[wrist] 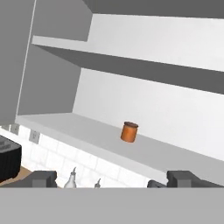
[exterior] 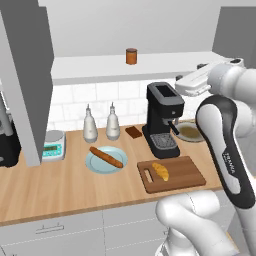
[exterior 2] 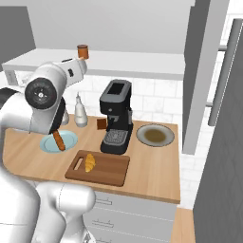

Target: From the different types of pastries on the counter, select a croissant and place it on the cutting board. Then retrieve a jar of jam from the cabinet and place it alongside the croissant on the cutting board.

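The golden croissant [exterior: 160, 171] lies on the dark cutting board [exterior: 187, 172] at the counter's [exterior: 60, 185] front right; the right base view also has the croissant [exterior 2: 89, 162] on the board [exterior 2: 111, 168]. The brown-orange jar of jam [exterior: 131, 56] stands upright on the cabinet's pale shelf [exterior: 165, 64]. My gripper [wrist: 113, 180] is raised to shelf height and faces the jar [wrist: 129, 131], still some way off. Its fingertips [wrist: 41, 178] stand wide apart, open with nothing between them. Two other pastries remain on the counter: the long brown stick [exterior: 106, 156] and the dark square [exterior: 133, 132].
A black coffee machine [exterior: 162, 120] stands under the shelf, just behind the board. Two white bottles [exterior: 90, 125] and a small scale [exterior: 53, 145] sit left of it. A plate [exterior: 189, 131] lies to its right. A dark cabinet panel [exterior: 30, 75] hangs at left.
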{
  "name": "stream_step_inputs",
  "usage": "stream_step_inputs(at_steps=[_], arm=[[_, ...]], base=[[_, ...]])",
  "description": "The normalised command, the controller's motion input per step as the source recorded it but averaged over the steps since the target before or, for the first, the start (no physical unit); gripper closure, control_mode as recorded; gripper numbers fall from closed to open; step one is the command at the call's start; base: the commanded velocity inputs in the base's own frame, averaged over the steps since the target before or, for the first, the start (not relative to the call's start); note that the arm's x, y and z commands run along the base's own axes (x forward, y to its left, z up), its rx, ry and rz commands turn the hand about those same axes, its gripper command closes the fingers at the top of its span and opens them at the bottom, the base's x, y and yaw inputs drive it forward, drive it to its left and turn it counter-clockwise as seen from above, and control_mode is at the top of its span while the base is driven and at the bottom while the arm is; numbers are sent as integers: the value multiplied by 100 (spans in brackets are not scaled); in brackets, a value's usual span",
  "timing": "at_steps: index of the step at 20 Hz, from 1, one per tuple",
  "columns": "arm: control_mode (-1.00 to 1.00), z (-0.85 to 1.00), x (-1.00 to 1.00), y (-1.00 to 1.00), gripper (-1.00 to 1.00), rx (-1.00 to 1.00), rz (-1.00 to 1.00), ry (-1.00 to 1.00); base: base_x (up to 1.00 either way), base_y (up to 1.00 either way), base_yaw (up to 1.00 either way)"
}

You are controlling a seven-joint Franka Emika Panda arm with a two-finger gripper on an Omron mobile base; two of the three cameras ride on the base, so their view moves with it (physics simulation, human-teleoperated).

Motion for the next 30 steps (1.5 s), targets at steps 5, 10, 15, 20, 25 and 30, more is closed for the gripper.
stream_step_inputs(at_steps=[5, 10, 15, 20, 25, 30], arm=[[-100, 9, 3, -5, -100, 1, 0, 0], [-100, 4, 49, 1, -100, 0, 0, 0], [-100, 0, 7, 0, -100, 0, 0, 1], [-100, -5, 39, 5, -100, 0, 0, 0], [-100, -15, 46, 8, -100, 0, 0, 0], [-100, -15, 35, 0, -100, 0, 0, -4]], base=[[0, 0, 0], [0, 0, 0], [0, 0, 0], [0, 0, 0], [0, 0, 0], [0, 0, 0]])
